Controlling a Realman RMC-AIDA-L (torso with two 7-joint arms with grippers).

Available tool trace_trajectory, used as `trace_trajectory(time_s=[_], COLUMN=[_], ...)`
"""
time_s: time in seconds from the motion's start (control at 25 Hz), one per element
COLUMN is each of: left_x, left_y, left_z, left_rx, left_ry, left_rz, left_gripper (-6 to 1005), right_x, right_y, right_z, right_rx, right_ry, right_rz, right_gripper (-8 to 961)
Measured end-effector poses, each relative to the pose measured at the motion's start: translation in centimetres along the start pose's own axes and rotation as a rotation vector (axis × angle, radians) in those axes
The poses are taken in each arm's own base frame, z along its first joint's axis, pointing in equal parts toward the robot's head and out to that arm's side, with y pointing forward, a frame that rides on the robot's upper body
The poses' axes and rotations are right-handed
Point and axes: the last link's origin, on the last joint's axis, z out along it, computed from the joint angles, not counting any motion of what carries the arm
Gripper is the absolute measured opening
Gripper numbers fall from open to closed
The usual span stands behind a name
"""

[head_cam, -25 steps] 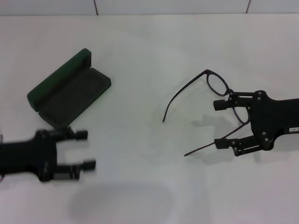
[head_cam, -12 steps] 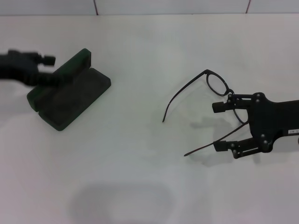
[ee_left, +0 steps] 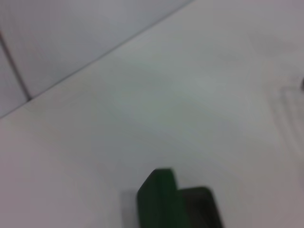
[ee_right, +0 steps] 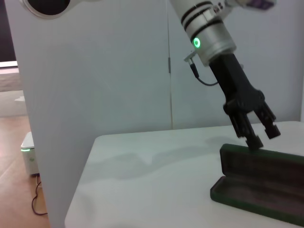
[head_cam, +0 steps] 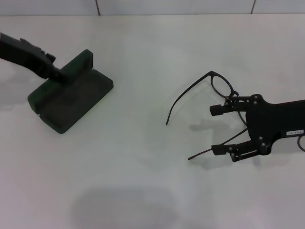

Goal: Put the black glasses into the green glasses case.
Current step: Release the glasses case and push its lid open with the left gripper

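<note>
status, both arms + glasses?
Left gripper at open green glasses case lid. Right gripper open, hovering above black glasses on table. Path between clear.

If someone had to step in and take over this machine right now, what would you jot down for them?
Left tool: open, its tips at the raised lid of the case; one tip touches the lid's top edge in the right wrist view.
Right tool: open, well above the glasses; nothing gripped yet.
Glasses: lying on the table, temples unfolded, on the robot's right.
Case: open, on the robot's left, nothing in it.
Done: case is open, both arms are in position.
Left: grip the glasses, carry them over and lay them in the case.
</note>
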Motion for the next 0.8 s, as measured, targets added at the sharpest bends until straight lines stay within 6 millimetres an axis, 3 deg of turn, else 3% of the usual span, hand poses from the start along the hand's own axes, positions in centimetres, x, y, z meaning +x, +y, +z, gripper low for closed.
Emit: trace_trajectory(time_s=[0.24,0.8], left_x=[0.0,-0.2], left_y=[0.3,0.5], left_z=[1.7,2.3], left_rx=[0.056,0.054], left_ry=[-0.075,-0.099], left_rz=[0.043,0.066], left_gripper=[862,808], right_x=[-0.1,-0.1], right_y=[-0.2,-0.3], right_z=[0.3,0.3], right_rx=[0.002,0.008], right_ry=[0.001,0.005], right_rz=[-0.003,-0.003], right_gripper=[865,864])
